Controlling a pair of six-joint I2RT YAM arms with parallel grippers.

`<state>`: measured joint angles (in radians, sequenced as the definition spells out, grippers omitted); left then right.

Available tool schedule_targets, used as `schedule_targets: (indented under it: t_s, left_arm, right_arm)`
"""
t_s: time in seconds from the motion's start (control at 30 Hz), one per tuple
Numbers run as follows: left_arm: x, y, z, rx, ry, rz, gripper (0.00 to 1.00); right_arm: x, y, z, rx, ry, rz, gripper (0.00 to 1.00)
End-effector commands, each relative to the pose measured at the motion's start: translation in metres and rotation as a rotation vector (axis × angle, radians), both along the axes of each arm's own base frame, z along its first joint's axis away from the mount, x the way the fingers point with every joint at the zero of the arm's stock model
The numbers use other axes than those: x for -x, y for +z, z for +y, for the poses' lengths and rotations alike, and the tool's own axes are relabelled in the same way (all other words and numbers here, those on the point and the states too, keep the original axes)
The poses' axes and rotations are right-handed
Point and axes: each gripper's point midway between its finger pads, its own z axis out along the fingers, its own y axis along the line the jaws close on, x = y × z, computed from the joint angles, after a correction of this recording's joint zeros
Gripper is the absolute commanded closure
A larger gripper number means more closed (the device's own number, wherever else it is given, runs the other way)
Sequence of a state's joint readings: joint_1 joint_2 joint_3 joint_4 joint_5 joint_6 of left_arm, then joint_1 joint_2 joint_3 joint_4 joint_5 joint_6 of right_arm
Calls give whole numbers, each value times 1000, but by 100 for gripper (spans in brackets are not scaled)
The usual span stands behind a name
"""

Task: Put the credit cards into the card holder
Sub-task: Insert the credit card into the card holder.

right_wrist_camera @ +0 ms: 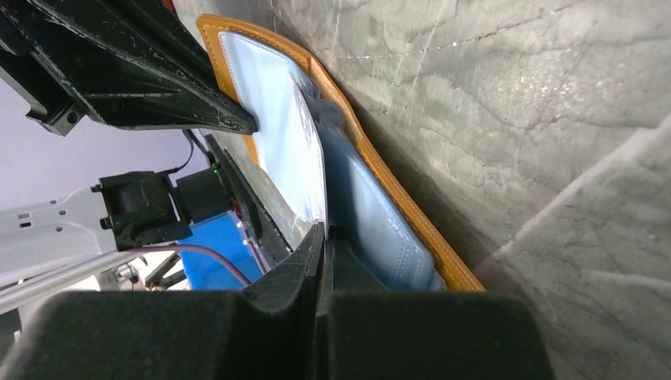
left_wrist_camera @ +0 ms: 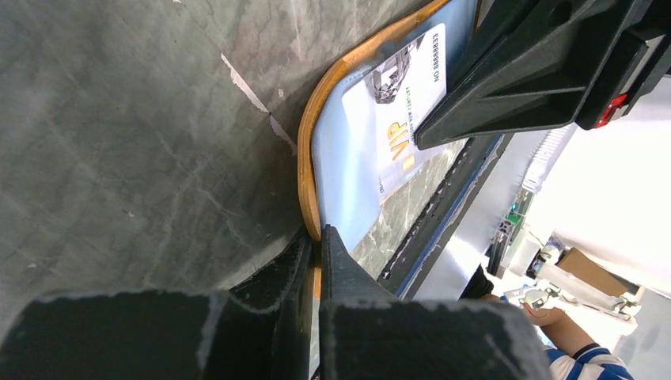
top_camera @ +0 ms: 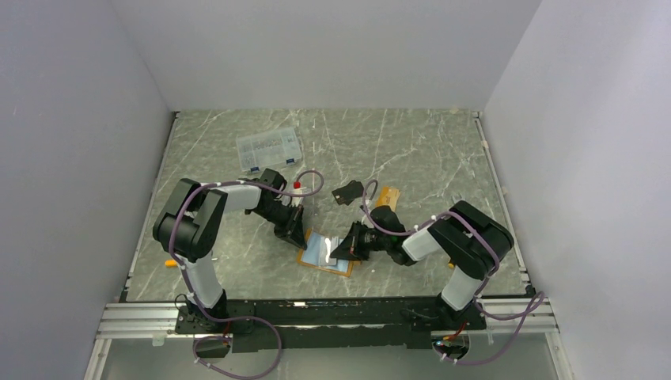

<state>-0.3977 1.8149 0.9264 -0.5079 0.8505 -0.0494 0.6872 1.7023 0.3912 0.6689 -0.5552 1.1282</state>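
The orange card holder [top_camera: 323, 253] lies open near the table's front, pale blue inside. My left gripper [top_camera: 295, 230] is shut on its far left orange edge; the left wrist view shows the jaws [left_wrist_camera: 316, 241] pinching the orange rim [left_wrist_camera: 307, 170]. My right gripper [top_camera: 349, 244] is shut on a whitish credit card with "VIP" print [left_wrist_camera: 407, 103], held over the blue lining. In the right wrist view the card [right_wrist_camera: 311, 162] stands edge-on between the jaws [right_wrist_camera: 324, 231], against a blue pocket [right_wrist_camera: 372, 214]. A black card [top_camera: 348, 192] and an orange-tan card [top_camera: 386, 195] lie behind.
A clear plastic compartment box [top_camera: 269, 148] stands at the back left. A small red-capped object [top_camera: 297, 184] sits by the left arm. A small orange item [top_camera: 169, 262] lies at the table's left edge. White walls enclose three sides.
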Motion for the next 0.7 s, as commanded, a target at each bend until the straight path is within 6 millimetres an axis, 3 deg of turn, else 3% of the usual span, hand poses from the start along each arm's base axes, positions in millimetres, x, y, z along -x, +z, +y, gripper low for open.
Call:
schedule_targets:
  t_s: [0.0,0.5,0.67]
  left_arm:
    - [9,11,-10,69,-17,30,91]
    - [9,9,-9,55,-18,32,90]
    - [7,11,-8,52,-18,20,90]
  right_arm:
    - [-10,-33,-19,148,-129,-4,100]
    - [6,-42,-14,208,-133,3,100]
    - [10,-39,-19,326,-79,-33,79]
